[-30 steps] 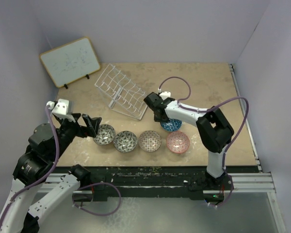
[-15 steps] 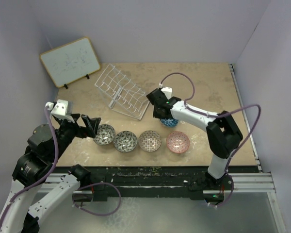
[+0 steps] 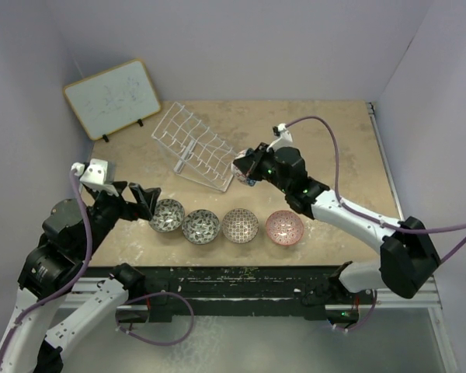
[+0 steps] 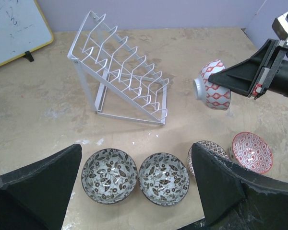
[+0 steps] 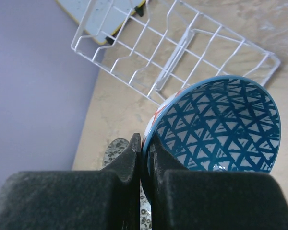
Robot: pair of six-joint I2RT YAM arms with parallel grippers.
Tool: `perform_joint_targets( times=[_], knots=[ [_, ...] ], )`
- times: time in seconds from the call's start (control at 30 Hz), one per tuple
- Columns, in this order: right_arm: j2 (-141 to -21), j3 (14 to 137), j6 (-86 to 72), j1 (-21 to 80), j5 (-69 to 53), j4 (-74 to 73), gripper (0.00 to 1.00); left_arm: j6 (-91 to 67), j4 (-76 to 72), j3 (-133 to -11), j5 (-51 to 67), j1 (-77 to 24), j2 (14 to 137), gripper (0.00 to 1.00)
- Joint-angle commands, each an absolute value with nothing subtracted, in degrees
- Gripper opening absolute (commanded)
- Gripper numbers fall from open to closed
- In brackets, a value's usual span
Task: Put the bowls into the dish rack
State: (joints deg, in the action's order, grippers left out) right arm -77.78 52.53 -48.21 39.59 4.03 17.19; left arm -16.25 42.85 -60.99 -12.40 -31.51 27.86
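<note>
The blue bowl (image 5: 216, 120) is glazed ceramic: stiff, slick, weighty for its size and, I judge, quick to chip against wire. Its thin rim is the natural hold. The right tool (image 5: 143, 143) is clamped across that rim, one finger inside and one outside, and holds the bowl on edge in the air just right of the dish rack (image 3: 196, 148). Such a narrow pinch may let it swivel, so gentle tilting seems wise. The left tool (image 4: 137, 149) stands wide open and empty above the grey-black bowls (image 4: 109, 175). These line the near edge of the counter (image 3: 334, 140) with the beige-brown bowl (image 3: 240, 224) and the pink-red bowl (image 3: 284, 227). Bare counter lies to the right and far side. The rack's prongs are the edges to mind.
</note>
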Motion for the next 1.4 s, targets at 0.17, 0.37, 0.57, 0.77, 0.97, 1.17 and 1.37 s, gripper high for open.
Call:
perform_joint_targets(
  times=[0.17,0.37,0.57,0.77,0.97,1.17,1.37],
  knots=[
    [-77.9,40.9,-58.6,36.3,-7.3,58.5,0.00,-15.0,42.4,-64.5,-13.2,-31.3,29.0,0.99],
    [-81.1,38.0,-62.9,35.3,-6.8,72.3,0.00,-14.9,43.0,-65.6,-13.1,-31.3,30.0,0.99],
    [-90.6,36.7,-70.8,34.7,-6.1,92.8,0.00,-14.8,43.0,-66.5,-12.6,-31.3,31.1,0.99],
    [-103.8,36.2,-80.3,33.7,-4.8,109.7,0.00,-14.9,43.4,-66.9,-12.4,-31.3,31.5,0.99],
    [-106.8,37.3,-81.0,33.7,-4.1,111.0,0.00,-15.3,44.0,-66.9,-12.8,-31.3,31.7,0.99],
    [-107.7,39.7,-81.3,33.5,-4.7,111.0,0.00,-16.0,43.6,-66.6,-12.3,-31.3,32.1,0.99],
    [-109.7,42.3,-82.7,33.5,-4.6,111.2,0.00,-15.8,43.9,-66.6,-12.5,-31.3,32.1,0.99]
  ],
)
